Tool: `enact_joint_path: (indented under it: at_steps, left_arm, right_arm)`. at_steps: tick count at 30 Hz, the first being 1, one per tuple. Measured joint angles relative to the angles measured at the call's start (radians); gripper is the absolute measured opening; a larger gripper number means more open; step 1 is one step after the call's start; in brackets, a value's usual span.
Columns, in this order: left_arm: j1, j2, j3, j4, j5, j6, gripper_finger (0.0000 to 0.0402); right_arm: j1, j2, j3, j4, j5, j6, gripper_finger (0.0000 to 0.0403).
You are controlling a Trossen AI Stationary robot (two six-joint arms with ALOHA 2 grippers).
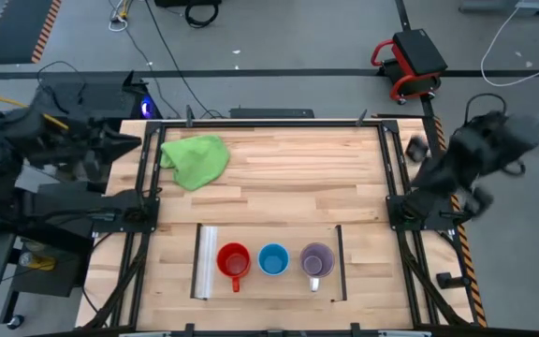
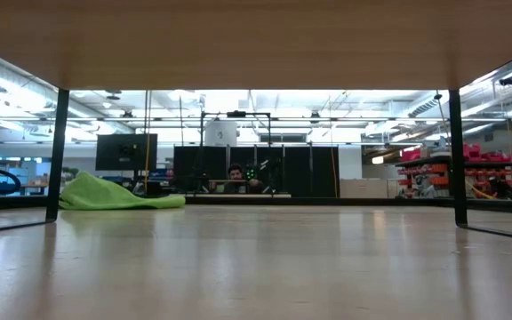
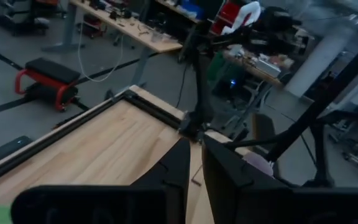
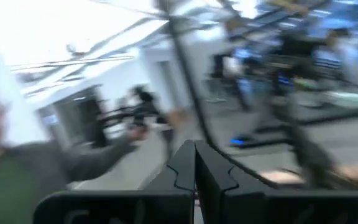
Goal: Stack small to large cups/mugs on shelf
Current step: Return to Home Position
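The jaws of the left gripper [image 3: 196, 146] are drawn together to a thin slit with nothing between them, and those of the right gripper [image 4: 195, 149] are pressed closed and likewise empty. Both sit out at the sides of the table [image 1: 279, 187], the left by its far left corner, the right past its right edge, each well apart from the shelf [image 1: 269, 288]. On that shelf the red mug [image 1: 234, 259], the blue mug [image 1: 273, 259] and the purple mug [image 1: 317, 260] stand upright in a row, side by side rather than one inside another. The green cloth [image 1: 196, 159] lies near the far left of the table, close to the left gripper. The placing looks finished, so what remains is parking. To do that well, keep both sets of jaws as they are, fold each arm outward and upward, away from the shelf, and carry the left one clear of the cloth so it drags nothing along.
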Motion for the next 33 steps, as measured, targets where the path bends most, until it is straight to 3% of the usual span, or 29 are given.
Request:
enact_joint_path:
  at_steps: [3, 8, 12, 15, 24, 26, 33]
  left_arm:
    - [0.0, -0.063, -0.128, 0.06, 0.007, 0.012, 0.0051]
    - [0.0, -0.161, -0.258, 0.133, 0.007, 0.016, 0.0057]
    - [0.0, -0.264, -0.403, 0.331, 0.019, 0.01, 0.0054]
    - [0.0, -0.334, -0.479, 0.407, 0.025, 0.011, 0.005]
    - [0.0, -0.5, -0.566, 0.42, 0.017, 0.014, 0.0055]
    - [0.001, -0.518, -0.578, 0.427, 0.015, 0.02, 0.0057]
    - [0.002, -0.556, -0.616, 0.476, 0.014, 0.054, 0.005]
  right_arm:
    - [0.001, -0.015, -0.139, 0.17, -0.096, -0.046, 0.0009]
    - [0.009, -0.124, -0.311, 0.394, -0.089, -0.018, 0.001]
    - [0.026, -0.193, -0.504, 0.564, -0.097, -0.106, 0.001]
    - [0.018, -0.288, -0.561, 0.636, -0.093, -0.124, 0.001]
    - [0.014, -0.52, -0.593, 0.559, -0.092, -0.242, 0.001]
    - [0.014, -0.549, -0.602, 0.496, -0.093, -0.261, 0.001]
    - [0.014, -0.574, -0.624, 0.542, -0.064, -0.435, 0.001]
